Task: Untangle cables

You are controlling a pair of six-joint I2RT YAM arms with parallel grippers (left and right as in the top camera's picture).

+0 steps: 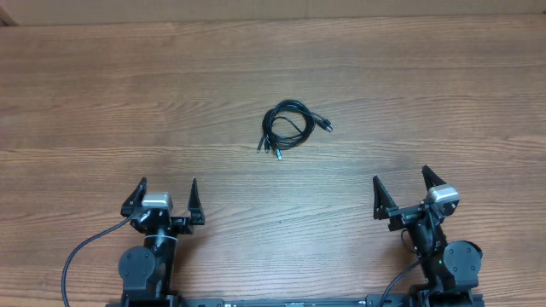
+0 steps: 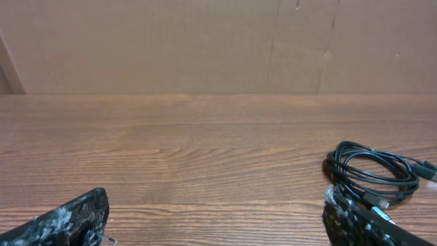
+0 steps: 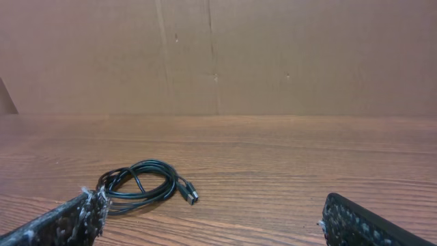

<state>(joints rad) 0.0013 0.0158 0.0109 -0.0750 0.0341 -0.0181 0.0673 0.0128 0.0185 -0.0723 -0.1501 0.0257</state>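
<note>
The cables (image 1: pixel 288 126) lie coiled in a small black bundle at the middle of the wooden table, plug tips sticking out at its lower left and right. The bundle of cables (image 2: pixel 372 174) shows at the right of the left wrist view, and the cables (image 3: pixel 140 186) show at the lower left of the right wrist view. My left gripper (image 1: pixel 164 198) hovers above the table near the front edge, well to the bundle's lower left, open and holding nothing. My right gripper (image 1: pixel 401 189) hovers at the front right, also open and empty, apart from the bundle.
A brown cardboard wall (image 2: pixel 218 44) stands along the table's far edge. Thicker black wires (image 1: pixel 81 256) run from the arm bases at the front edge.
</note>
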